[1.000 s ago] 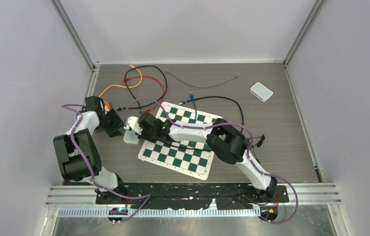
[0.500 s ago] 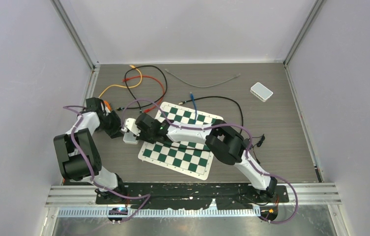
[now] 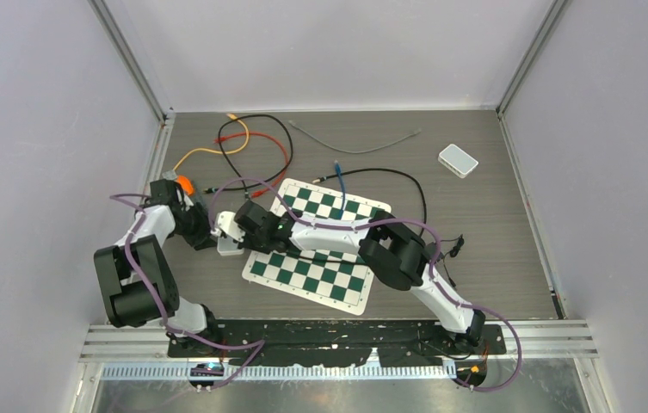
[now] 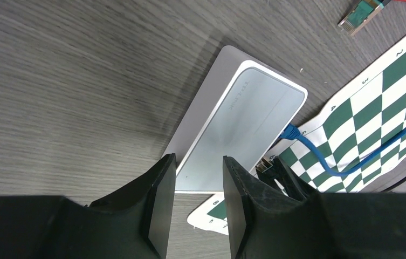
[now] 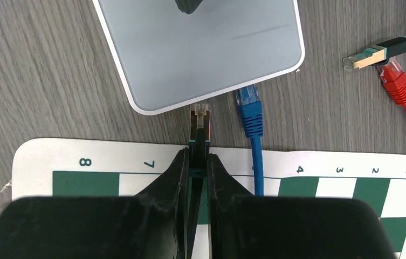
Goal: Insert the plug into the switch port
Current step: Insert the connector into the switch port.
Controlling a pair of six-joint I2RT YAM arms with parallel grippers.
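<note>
The white-grey switch [image 3: 228,243] lies on the wood table at the chess mat's left edge. It also shows in the left wrist view [image 4: 243,124] and the right wrist view [image 5: 200,48]. My right gripper [image 5: 199,162] is shut on a metal plug [image 5: 199,120] with a teal boot. The plug's tip sits right at the switch's port side, just left of a blue plug [image 5: 249,105] that sits in a port. My left gripper [image 4: 199,181] is part shut, its jaws astride the switch's opposite end.
The green-and-white chess mat [image 3: 320,262] lies under my right arm. A loose red plug [image 5: 397,81] and a black-cabled plug [image 5: 376,54] lie right of the switch. Orange, red, black and grey cables [image 3: 354,146] lie at the back, and a small white box [image 3: 458,160] at the back right.
My right gripper has kept the plug at the switch's port side. My left gripper has shifted slightly toward the near side, staying at the switch, which has shifted slightly.
</note>
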